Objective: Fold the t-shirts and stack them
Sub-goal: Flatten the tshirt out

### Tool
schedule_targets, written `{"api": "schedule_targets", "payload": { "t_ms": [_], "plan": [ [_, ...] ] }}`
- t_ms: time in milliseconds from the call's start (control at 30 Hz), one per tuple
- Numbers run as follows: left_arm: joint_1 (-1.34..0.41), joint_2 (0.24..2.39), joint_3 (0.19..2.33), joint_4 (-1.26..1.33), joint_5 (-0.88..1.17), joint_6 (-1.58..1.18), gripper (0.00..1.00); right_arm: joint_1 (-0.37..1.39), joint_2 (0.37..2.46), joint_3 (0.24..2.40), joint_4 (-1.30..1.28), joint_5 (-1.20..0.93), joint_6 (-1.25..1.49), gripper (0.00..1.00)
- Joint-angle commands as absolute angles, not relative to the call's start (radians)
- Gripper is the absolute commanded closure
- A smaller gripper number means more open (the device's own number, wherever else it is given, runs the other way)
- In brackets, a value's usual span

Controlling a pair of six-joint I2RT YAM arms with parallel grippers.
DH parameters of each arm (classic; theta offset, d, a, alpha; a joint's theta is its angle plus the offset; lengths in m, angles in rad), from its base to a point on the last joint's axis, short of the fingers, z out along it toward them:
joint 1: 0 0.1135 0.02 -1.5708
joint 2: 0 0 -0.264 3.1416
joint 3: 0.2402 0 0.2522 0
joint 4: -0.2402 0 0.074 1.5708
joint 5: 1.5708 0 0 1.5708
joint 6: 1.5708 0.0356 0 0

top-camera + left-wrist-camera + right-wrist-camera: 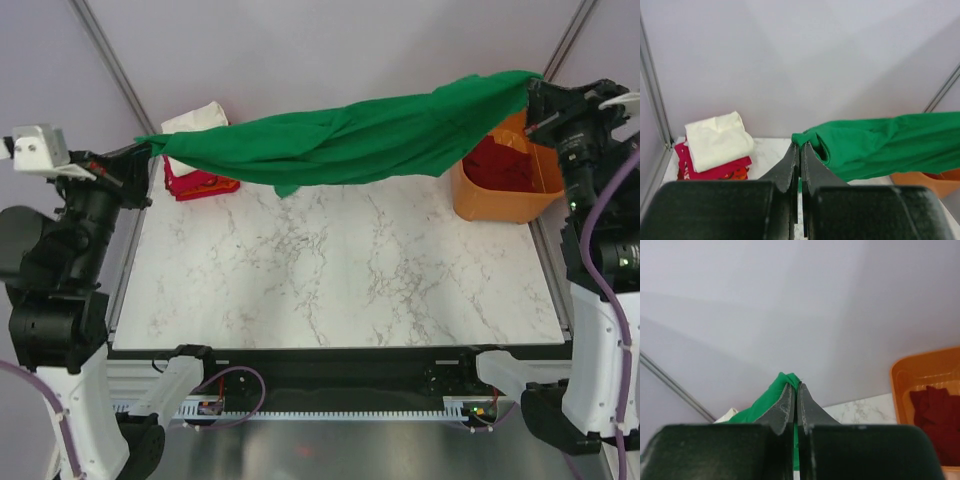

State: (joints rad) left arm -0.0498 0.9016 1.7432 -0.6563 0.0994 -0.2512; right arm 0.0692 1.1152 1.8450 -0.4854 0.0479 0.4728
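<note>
A bright green t-shirt (350,140) hangs stretched in the air across the back of the table, held at both ends. My left gripper (146,152) is shut on its left end, seen in the left wrist view (801,146) with the green cloth (880,147) running off to the right. My right gripper (530,95) is shut on its right end, higher up; the right wrist view (795,386) shows green cloth (762,405) pinched between the jaws. A folded stack sits at the back left: a cream-white shirt (717,140) on red shirts (715,170).
An orange plastic tub (505,185) stands at the back right with dark maroon cloth (937,417) inside. The marble table top (340,270) lies below the hanging shirt. Metal frame posts (110,60) rise at both back corners.
</note>
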Motion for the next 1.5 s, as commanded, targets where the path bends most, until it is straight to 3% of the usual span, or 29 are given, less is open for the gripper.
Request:
{"api": "schedule_targets", "payload": {
  "t_ms": [0,267,467,567,700,800,1033,1167,1267,1300,1333,1367,1400,1433,1467],
  "plan": [
    [-0.046,0.855,1.778,-0.669,0.035,-0.182,0.98,0.066,1.059,1.888,-0.523,0.152,0.410,1.00],
    [-0.045,0.766,1.733,-0.716,0.078,-0.212,0.98,0.066,1.048,1.956,-0.546,0.114,0.414,1.00],
    [-0.046,0.692,1.588,-0.798,0.070,-0.319,0.98,0.066,1.287,1.988,-0.538,0.045,0.429,1.00],
    [-0.046,0.637,1.464,-0.814,0.066,-0.307,0.98,0.046,1.460,2.077,-0.545,-0.105,0.481,1.00],
    [-0.046,0.724,1.588,-0.848,-0.098,-0.233,0.98,0.043,1.682,2.249,-0.566,-0.213,0.537,1.00],
    [-0.045,0.825,1.716,-0.896,-0.049,-0.244,0.98,0.038,1.701,2.312,-0.595,-0.204,0.525,1.00],
    [-0.046,0.667,1.459,-0.914,0.078,-0.316,0.98,-0.026,1.496,1.932,-0.595,-0.158,0.450,1.00],
    [-0.046,0.601,1.344,-0.914,0.078,-0.316,0.98,-0.031,1.419,1.823,-0.607,-0.173,0.431,1.00],
    [-0.046,0.507,1.188,-1.058,0.221,-0.512,0.98,-0.031,1.382,1.760,-0.640,-0.170,0.437,1.00],
    [-0.046,0.442,1.089,-1.060,0.238,-0.529,0.93,-0.031,1.355,1.691,-0.644,-0.188,0.465,1.00],
    [-0.046,0.442,1.044,-1.068,0.245,-0.547,0.80,-0.031,1.335,1.642,-0.643,-0.205,0.486,1.00],
    [-0.046,0.390,1.004,-1.083,0.273,-0.575,0.61,-0.025,1.309,1.579,-0.623,-0.224,0.503,1.00],
    [-0.045,0.376,0.959,-1.097,0.282,-0.577,0.39,-0.008,1.245,1.506,-0.595,-0.242,0.515,1.00],
    [-0.046,0.367,0.956,-1.112,0.276,-0.575,0.01,0.021,1.220,1.400,-0.575,-0.236,0.529,1.00],
    [-0.046,0.358,0.959,-1.127,0.240,-0.559,0.00,0.038,1.197,1.366,-0.575,-0.220,0.526,1.00]
  ]
}}
